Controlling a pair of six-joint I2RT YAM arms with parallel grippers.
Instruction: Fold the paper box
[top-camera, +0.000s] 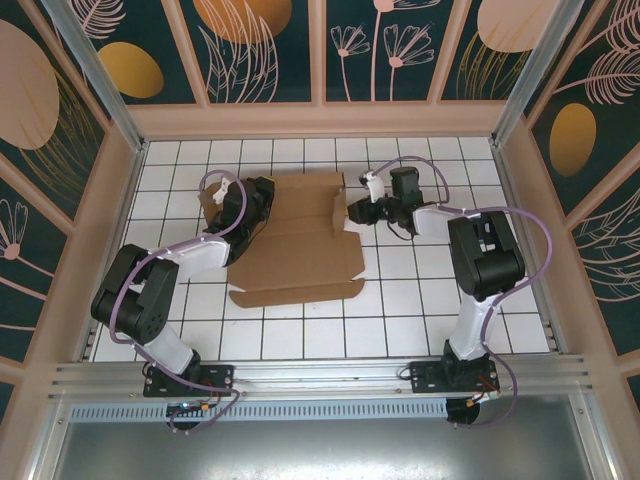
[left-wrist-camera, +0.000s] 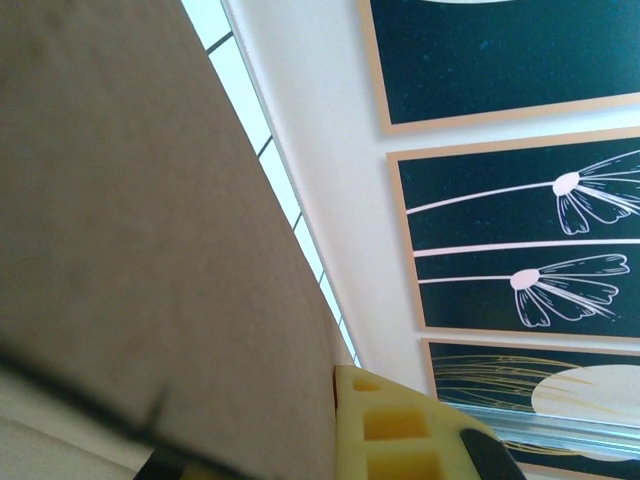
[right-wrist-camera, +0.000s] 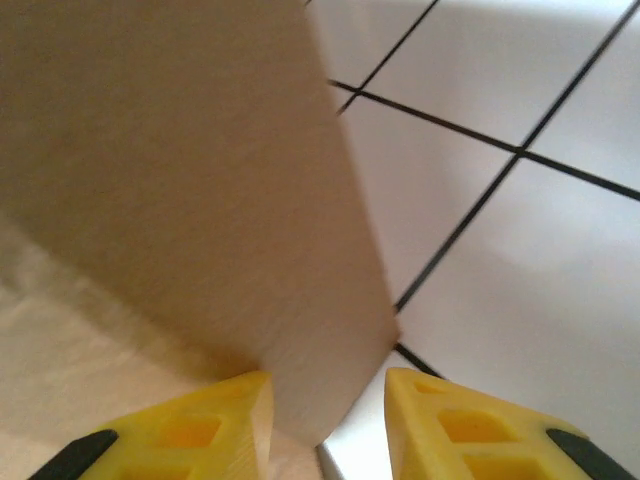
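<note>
The left arm (top-camera: 160, 285) bends at the elbow and reaches forward and inward, its end effector (top-camera: 247, 203) closed, one yellow finger (left-wrist-camera: 400, 430) seen from the wrist. The right arm (top-camera: 485, 255) rises, folds, and stretches leftward low over the worktop, its end effector (right-wrist-camera: 328, 385) with fingers parted.

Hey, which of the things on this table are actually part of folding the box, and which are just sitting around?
Part of the job:
- paper box, a flat brown cardboard sheet
- left pincer, shut on the sheet's left side
- right pincer, open, a flap edge between its fingers

Just there:
- white tiled table
- flower-painted wall panels
- metal rail at the near edge
</note>
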